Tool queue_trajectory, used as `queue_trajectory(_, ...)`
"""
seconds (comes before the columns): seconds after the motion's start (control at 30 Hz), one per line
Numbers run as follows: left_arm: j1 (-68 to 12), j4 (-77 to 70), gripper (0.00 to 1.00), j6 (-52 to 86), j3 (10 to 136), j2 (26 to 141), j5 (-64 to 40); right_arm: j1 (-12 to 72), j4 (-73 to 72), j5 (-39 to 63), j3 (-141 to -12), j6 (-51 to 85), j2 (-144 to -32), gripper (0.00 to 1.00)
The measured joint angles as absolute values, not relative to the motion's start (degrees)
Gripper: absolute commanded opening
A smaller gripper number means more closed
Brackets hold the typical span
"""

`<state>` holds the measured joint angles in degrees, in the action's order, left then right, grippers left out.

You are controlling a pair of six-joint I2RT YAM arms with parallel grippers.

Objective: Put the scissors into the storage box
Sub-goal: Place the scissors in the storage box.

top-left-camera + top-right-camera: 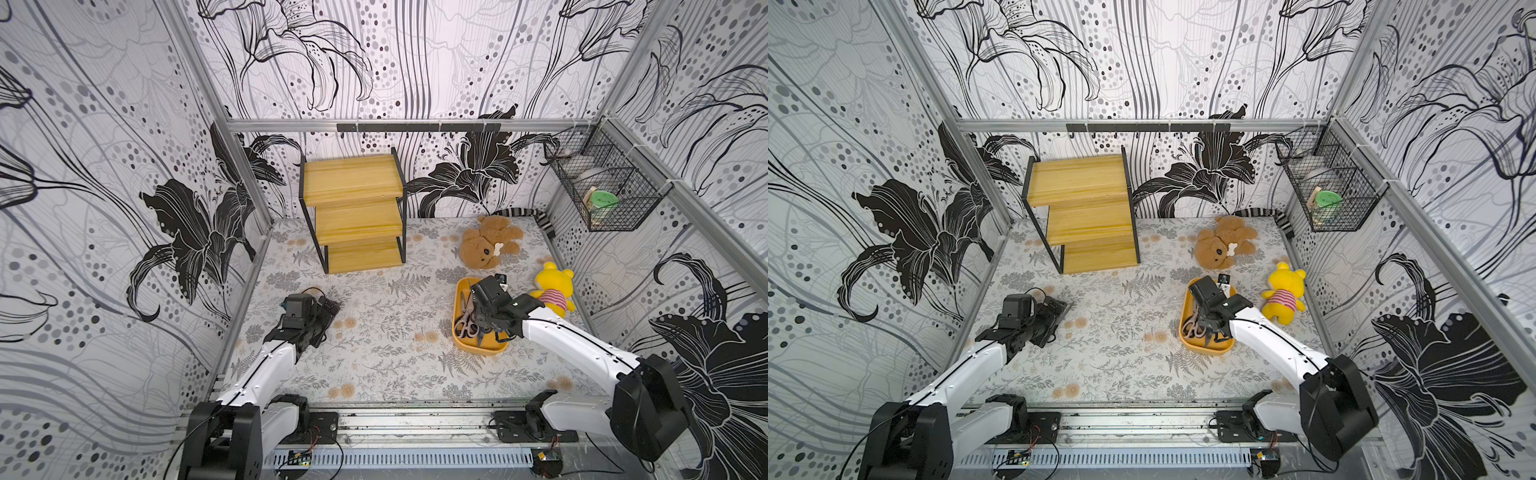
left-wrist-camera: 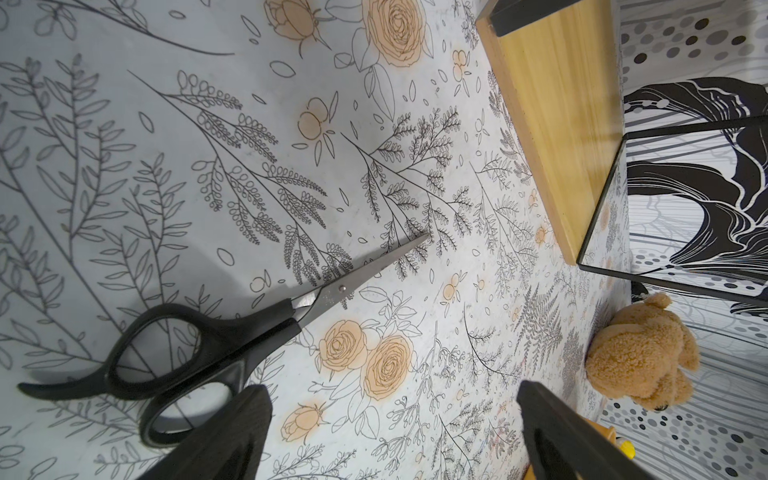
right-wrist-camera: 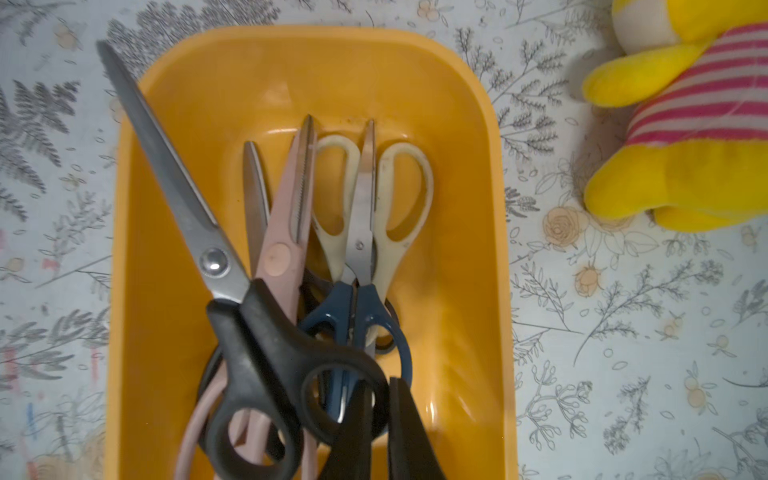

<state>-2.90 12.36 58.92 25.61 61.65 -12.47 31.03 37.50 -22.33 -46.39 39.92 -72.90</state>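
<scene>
My right gripper (image 3: 380,384) pinches the big black shears (image 3: 232,291) in the storage box (image 3: 457,166); left gripper (image 2: 390,386) spread beside black-handled scissors (image 2: 216,336).

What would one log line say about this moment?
left gripper: open, beside loose scissors on table | right gripper: shut on large black scissors over storage box | other pairs inside

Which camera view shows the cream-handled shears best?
Right wrist view: the cream-handled shears lie close up in the storage box. In both top views they cannot be made out; the left wrist view misses them.
</scene>
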Motion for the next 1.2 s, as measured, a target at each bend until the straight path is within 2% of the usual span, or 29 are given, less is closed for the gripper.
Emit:
queue_trajectory(0.43,-2.9,12.2,0.97,59.5,25.6,61.6,-12.7,31.0,37.1,-19.9,-42.5,41.4,-72.1,0.0)
queue_trajectory(0.67,-2.9,12.2,0.97,59.5,25.6,61.3,-12.6,31.0,37.1,-20.0,-42.7,41.4,-74.2,0.08)
queue_trajectory(0.87,-2.9,12.4,0.97,59.5,25.6,61.1,-12.6,31.0,37.0,-20.9,-45.4,41.1,-74.8,0.22)
queue_trajectory(1.1,-2.9,14.3,0.97,58.7,26.6,60.7,-11.7,31.0,37.0,-22.7,-49.7,39.8,-75.0,0.24)
queue_trajectory(1.2,-2.9,15.6,0.97,57.5,28.8,60.8,-10.4,31.0,37.0,-23.4,-51.7,38.9,-75.1,0.3)
